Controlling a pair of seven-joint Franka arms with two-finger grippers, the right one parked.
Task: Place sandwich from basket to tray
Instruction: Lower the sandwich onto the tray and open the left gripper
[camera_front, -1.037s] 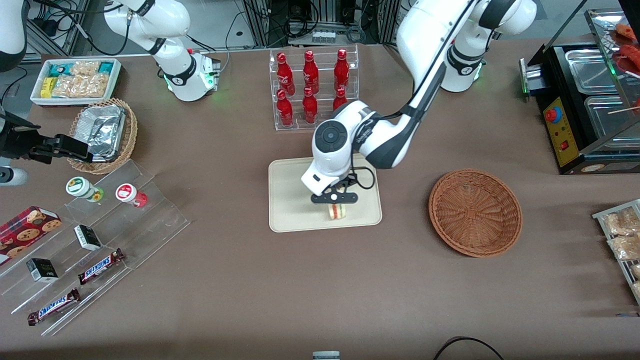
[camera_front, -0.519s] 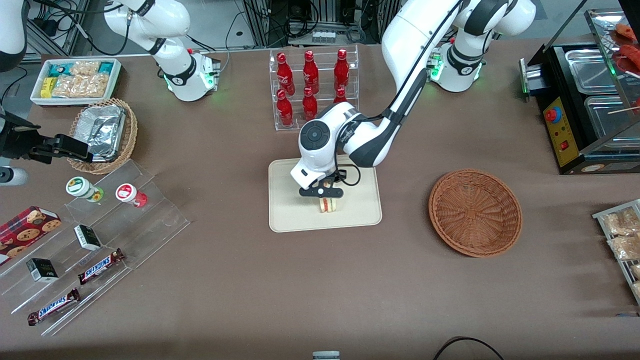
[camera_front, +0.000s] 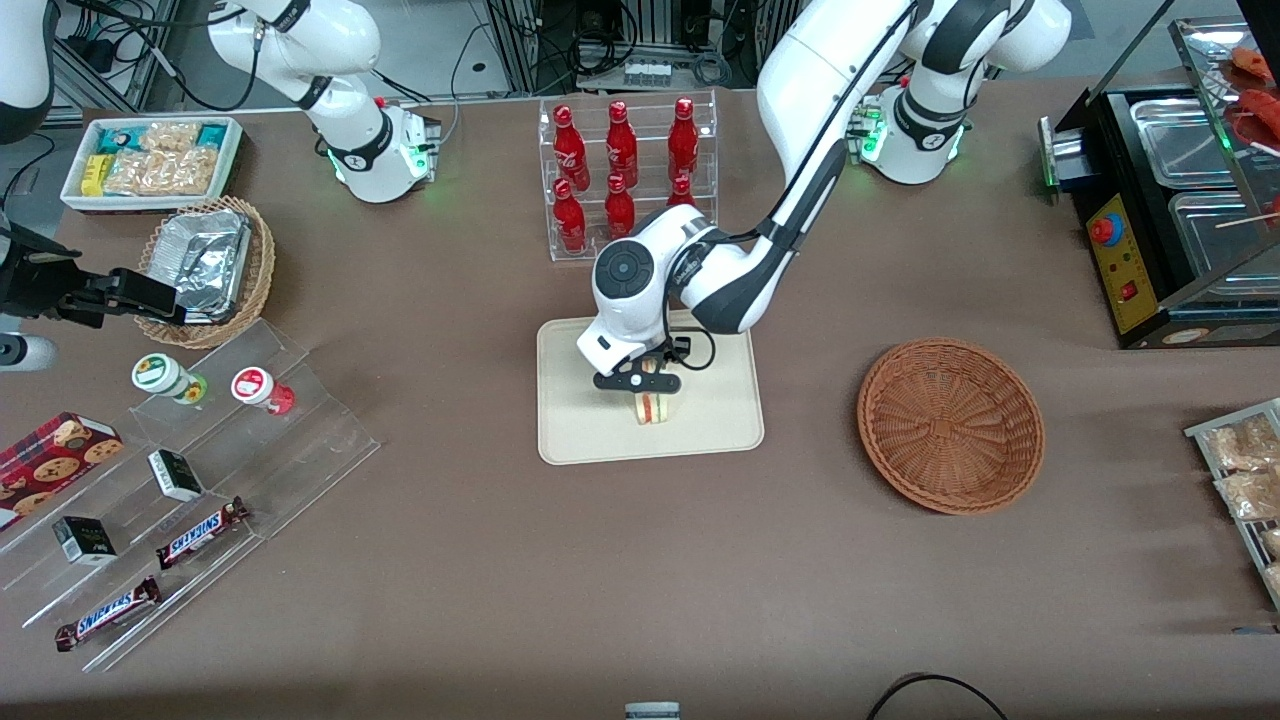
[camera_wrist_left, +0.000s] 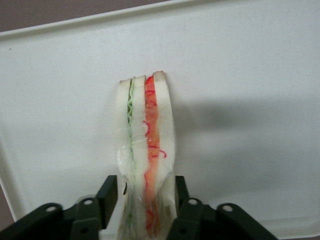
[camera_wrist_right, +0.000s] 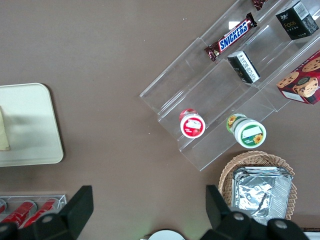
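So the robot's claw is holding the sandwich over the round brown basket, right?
Not quite. The gripper is holding the sandwich over the cream tray, not the basket, which sits bare toward the working arm's end. The front view shows it.

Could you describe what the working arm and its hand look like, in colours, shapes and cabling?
The working arm is glossy white with rounded links and black joint sections; a round dark grey cap marks its wrist. Green lights glow at its base. A thin black cable loops beside the hand, which is black with two fingers on a crossbar with round screw holes.
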